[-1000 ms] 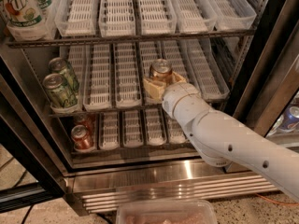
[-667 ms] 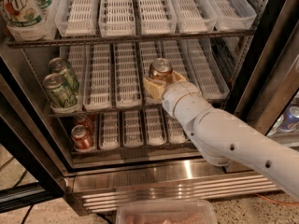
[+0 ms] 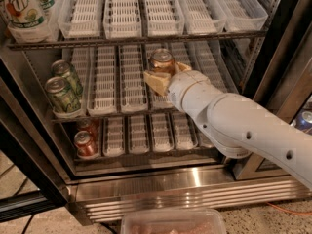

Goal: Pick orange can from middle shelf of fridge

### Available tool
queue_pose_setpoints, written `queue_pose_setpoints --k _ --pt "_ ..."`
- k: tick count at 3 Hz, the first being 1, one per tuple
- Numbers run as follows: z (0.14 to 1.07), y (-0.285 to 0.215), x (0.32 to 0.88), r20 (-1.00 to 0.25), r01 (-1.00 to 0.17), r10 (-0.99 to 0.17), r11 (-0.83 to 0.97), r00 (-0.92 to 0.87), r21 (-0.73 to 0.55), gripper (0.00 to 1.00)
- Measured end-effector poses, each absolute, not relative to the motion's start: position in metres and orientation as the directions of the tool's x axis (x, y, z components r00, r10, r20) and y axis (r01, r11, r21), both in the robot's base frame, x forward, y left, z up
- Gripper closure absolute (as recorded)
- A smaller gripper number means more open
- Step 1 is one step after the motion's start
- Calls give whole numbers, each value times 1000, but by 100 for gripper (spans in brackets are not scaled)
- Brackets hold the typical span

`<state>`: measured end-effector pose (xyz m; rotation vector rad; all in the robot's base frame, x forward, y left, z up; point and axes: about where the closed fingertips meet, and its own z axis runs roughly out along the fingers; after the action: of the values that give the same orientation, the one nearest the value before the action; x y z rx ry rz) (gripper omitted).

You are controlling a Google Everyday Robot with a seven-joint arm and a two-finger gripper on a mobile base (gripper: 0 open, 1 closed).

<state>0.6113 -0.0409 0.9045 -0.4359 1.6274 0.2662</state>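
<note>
Orange can [image 3: 162, 61] is held upright just above the middle shelf [image 3: 131, 82] of the fridge [image 3: 170, 189], right of centre. The gripper [image 3: 168, 73] reaches in from the right, its tan fingers [image 3: 157, 83] closed against the can's sides. Green cans [image 3: 62, 92] stand at the shelf's left end.

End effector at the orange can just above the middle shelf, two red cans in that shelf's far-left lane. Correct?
No: those two are green cans; the red cans sit one shelf lower. The end effector is at the orange can just above the middle shelf, as the camera view shows.
</note>
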Motion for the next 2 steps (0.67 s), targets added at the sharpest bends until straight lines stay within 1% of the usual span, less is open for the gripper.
queue_pose_setpoints --k 1,2 --pt "908 -43 604 -986 -464 -149 880 -71 -99 100" --pt "908 -43 604 -986 -465 -149 880 -71 -99 100"
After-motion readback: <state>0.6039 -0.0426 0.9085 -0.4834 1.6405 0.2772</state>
